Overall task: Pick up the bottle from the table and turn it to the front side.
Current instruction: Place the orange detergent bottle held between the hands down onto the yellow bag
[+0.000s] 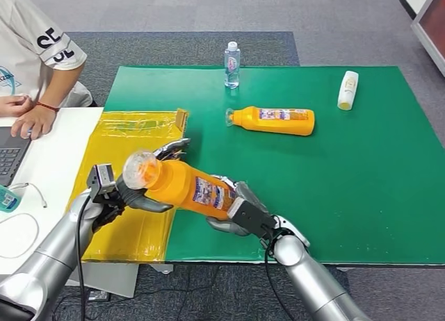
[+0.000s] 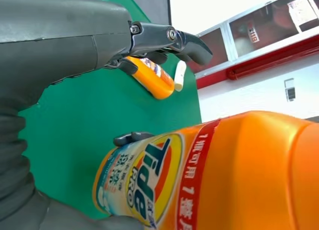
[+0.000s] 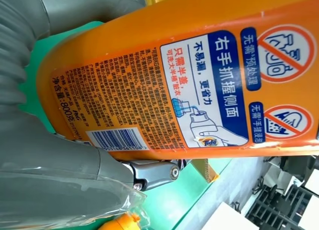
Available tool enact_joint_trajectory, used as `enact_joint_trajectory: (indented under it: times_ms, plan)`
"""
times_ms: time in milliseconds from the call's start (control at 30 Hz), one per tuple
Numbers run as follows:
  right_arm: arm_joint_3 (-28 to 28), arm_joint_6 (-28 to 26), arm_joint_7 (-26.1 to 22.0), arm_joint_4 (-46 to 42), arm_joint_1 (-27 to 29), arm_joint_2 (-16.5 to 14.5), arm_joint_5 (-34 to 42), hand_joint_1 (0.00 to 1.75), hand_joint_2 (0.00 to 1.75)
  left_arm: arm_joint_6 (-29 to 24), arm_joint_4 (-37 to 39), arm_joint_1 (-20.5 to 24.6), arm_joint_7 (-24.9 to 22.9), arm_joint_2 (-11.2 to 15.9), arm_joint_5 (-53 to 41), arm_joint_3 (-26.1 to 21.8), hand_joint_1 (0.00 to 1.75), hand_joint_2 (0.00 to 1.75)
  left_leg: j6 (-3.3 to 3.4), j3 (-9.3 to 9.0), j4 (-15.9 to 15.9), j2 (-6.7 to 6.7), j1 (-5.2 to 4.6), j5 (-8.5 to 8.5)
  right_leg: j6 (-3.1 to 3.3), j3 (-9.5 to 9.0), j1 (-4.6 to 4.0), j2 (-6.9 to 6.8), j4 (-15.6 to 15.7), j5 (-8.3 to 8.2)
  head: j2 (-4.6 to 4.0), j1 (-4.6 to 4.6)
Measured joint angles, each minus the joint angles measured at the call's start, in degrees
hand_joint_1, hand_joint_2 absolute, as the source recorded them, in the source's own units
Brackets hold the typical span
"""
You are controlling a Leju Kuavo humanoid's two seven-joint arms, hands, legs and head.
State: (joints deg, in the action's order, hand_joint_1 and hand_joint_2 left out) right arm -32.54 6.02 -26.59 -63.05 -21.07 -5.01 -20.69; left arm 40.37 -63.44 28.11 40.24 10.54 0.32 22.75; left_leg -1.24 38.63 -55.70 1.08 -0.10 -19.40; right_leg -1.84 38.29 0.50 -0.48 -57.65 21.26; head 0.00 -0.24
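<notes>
Above the near edge of the green table, toward six o'clock in our head view, we hold the orange bottle lifted and lying nearly level in our right hand. Our left hand is open around its neck end, where the clear cap points to about nine o'clock, and our right hand clasps its base end, fingers wrapped under the body. In the left wrist view the round brand label faces the camera; in the right wrist view we see the printed back label with a barcode. A second orange bottle lies on its side toward twelve o'clock, with a small clear water bottle standing beyond it and a pale tube at two o'clock. A yellow sheet covers the table's left part, and a person's arm rests at ten o'clock.
</notes>
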Motion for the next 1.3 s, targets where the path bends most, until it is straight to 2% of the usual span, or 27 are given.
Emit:
enact_joint_trajectory:
  times_ms: [467, 600, 667, 733, 900, 1233, 1300]
  plan:
    - [-0.2, -1.78, 0.37, 0.48, -0.03, -0.13, -2.03, 1.75, 1.75, 0.58, -0.16, -0.1, 0.0, -0.23, 0.04, -0.31, 0.0, 1.75, 0.0, 0.05, 0.0, 0.0, 0.0, 0.03, 0.0, 0.05, 0.0, 0.0, 0.0, 0.0, 0.0, 0.0]
    - [-0.34, -2.53, 0.78, 1.05, -0.25, -0.74, -3.67, 1.75, 1.75, 5.83, -0.88, -0.26, 0.01, -1.08, 3.27, -0.46, 0.0, 1.75, -0.01, 0.07, 0.0, 0.0, 0.0, 0.04, 0.0, 0.06, 0.0, 0.0, 0.0, -0.01, 0.0, 0.02]
    - [-0.68, -2.84, 1.01, 1.66, -0.66, -1.5, -4.75, 1.75, 1.75, 10.0, -1.41, -0.37, 0.02, -2.29, 5.68, -0.75, 0.0, 1.75, 0.0, 0.07, 0.0, 0.0, 0.0, 0.03, 0.0, 0.05, 0.0, 0.0, 0.0, 0.0, 0.0, 0.02]
    - [-1.21, -3.49, 1.29, 2.25, -1.21, -2.33, -6.03, 1.75, 1.75, 11.99, -1.57, -0.41, 0.02, -3.56, 6.72, -0.91, 0.0, 1.75, 0.0, 0.08, 0.0, 0.0, 0.0, 0.03, 0.0, 0.06, 0.0, 0.0, 0.0, 0.0, 0.0, 0.02]
    - [-2.09, -5.07, 1.85, 3.09, -2.18, -3.45, -8.0, 1.75, 1.75, 12.42, -1.56, -0.44, 0.02, -5.24, 7.36, -1.34, 0.0, 1.75, -0.01, 0.09, 0.0, 0.0, 0.0, 0.04, 0.01, 0.08, 0.0, 0.0, 0.0, -0.01, 0.0, 0.01]
    - [-2.61, -5.61, 2.3, 3.87, -2.53, -3.91, -9.09, 1.75, 1.75, 13.09, -1.36, -0.94, 0.02, -6.02, 7.51, -2.45, 0.0, 1.75, -0.01, 0.15, 0.0, 0.0, 0.0, 0.05, 0.01, 0.15, 0.0, 0.0, 0.0, -0.02, 0.0, 0.02]
    - [-2.61, -5.61, 2.31, 3.94, -2.54, -3.91, -9.1, 1.75, 1.75, 13.21, -1.21, -0.96, 0.02, -6.02, 7.43, -2.52, 0.88, 1.75, -0.01, 0.16, 0.0, 0.0, 0.0, 0.05, 0.01, 0.16, 0.0, 0.0, 0.0, -0.02, 0.0, 0.0]
